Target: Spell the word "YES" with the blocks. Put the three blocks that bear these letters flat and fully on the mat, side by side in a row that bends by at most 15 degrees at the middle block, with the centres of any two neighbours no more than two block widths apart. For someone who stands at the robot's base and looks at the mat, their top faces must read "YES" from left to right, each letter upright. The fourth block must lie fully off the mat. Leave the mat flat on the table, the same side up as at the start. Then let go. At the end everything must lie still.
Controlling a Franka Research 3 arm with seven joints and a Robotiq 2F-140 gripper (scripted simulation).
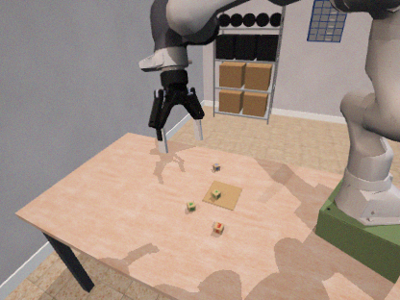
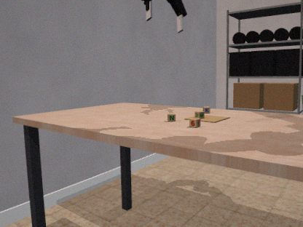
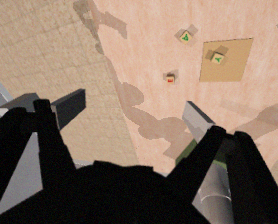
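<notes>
A tan mat lies flat on the wooden table. One block with a green mark sits on the mat. A second green-marked block lies just off the mat, and a red-marked block lies further toward the front edge. A blue-marked block lies beyond the mat. My gripper is open and empty, high above the table and well away from the blocks. In the wrist view the mat, its block, the green block and the red block show far below. The top letters are too small to read.
The robot's green base stands at the table's right side. A shelf with cardboard boxes stands against the back wall. In the exterior view the blocks and the mat sit near the table's far side.
</notes>
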